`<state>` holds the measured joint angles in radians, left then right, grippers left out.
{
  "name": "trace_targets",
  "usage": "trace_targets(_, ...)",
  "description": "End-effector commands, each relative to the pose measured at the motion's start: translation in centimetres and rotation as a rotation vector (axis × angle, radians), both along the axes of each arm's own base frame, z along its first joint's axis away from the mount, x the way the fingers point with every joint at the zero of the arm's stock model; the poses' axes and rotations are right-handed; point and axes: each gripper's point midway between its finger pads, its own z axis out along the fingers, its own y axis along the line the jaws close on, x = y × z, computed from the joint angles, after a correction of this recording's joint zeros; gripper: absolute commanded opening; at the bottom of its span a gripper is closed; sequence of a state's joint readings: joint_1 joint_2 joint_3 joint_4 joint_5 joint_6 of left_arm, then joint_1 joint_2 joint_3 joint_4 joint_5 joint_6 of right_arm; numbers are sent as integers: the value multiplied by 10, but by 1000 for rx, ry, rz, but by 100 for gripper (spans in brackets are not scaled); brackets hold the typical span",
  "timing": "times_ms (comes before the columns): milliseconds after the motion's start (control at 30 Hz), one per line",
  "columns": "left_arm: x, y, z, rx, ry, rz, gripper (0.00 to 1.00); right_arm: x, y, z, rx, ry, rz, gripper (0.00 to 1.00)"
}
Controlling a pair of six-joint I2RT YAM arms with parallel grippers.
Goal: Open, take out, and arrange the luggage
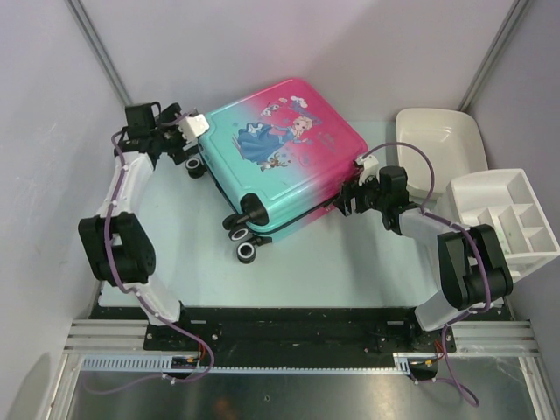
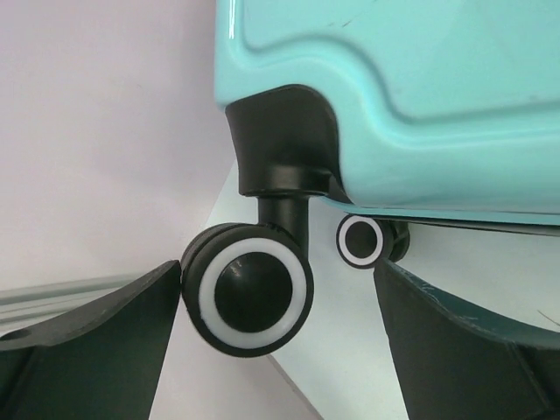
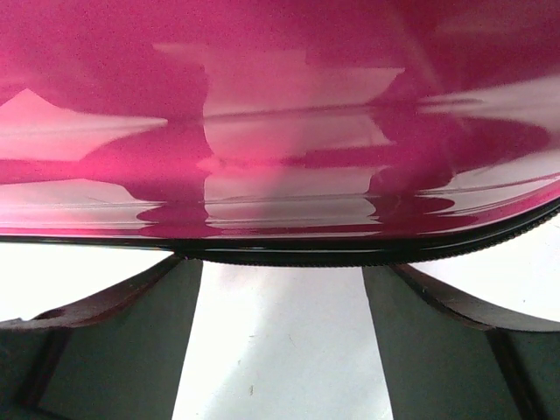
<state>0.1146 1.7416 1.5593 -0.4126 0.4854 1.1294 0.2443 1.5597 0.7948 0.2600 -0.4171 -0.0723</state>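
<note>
Luggage (image 1: 280, 162): closed, flat, teal-to-pink, princess print.
Left gripper (image 2: 278, 284): jaws apart, flanking far-left wheel (image 2: 254, 299).
Right gripper (image 3: 282, 289): jaws apart at pink edge.

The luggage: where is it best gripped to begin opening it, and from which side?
Probably the black zipper seam on the pink side of the luggage, approached from the right. The closed shell lies flat, too broad for jaws; the seam is its thin edge.

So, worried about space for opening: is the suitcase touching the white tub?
Apart. Top view shows bare table between the pink corner of the luggage and the white tub.
</note>
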Motion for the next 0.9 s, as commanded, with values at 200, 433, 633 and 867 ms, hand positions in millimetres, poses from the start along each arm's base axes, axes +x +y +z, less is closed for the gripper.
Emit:
trace_targets(200,-30,-3,-4,67,9,-69,89,15,5,44,32,-117,12,79)
trace_targets(433,-12,12,20,-19,-23,8,85,16,5,42,33,-111,10,79)
trace_targets(633,-5,28,37,-94,-37,71,95,15,5,40,32,-105,11,81)
trace_targets(867,-29,10,36,-87,-60,-56,90,15,5,40,33,-102,15,81)
